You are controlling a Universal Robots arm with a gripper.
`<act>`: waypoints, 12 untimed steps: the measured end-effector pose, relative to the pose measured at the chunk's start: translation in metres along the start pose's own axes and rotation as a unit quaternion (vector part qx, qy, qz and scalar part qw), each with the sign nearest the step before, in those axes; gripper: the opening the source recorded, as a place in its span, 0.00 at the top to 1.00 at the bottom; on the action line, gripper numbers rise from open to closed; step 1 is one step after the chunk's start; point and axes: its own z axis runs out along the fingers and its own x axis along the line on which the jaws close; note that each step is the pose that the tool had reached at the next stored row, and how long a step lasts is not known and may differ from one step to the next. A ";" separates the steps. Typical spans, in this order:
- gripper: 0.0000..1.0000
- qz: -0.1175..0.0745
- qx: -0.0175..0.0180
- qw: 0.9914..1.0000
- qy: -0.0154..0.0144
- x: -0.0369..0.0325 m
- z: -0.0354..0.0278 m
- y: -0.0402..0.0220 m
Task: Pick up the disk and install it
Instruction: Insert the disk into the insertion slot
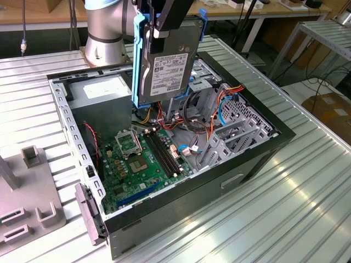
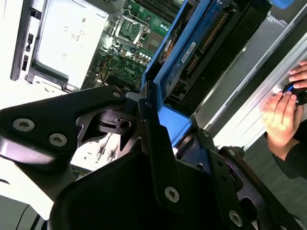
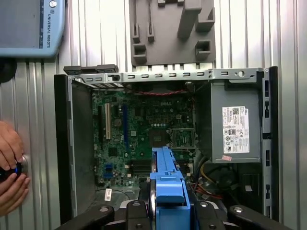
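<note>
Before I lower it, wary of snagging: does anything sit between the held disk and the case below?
Yes. The disk, gripped by the tool, hangs upright over the open case. Loose coloured cables lie in the case below its lower edge, beside the metal cage. Nothing else visible intervenes.

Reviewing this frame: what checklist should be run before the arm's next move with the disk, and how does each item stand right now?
1. Grip: gripper shut on the disk: ok.
2. Clearance: the disk hangs upright above the open computer case, touching nothing: ok.
3. Path: loose cables lie directly under the disk in the exterior view: not ok.
4. Target: drive cage free to take the disk: cannot tell.
5. People: a hand is beside the case, outside its wall: ok.
</note>
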 end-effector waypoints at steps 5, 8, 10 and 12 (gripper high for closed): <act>0.63 0.003 0.000 1.000 0.000 0.0088 0.0019 -0.0023; 0.63 0.004 0.000 1.000 0.000 0.0141 0.0033 -0.0035; 0.63 0.004 0.000 1.000 -0.003 0.0168 0.0040 -0.0041; 0.63 0.004 -0.001 1.000 -0.011 0.0209 0.0047 -0.0045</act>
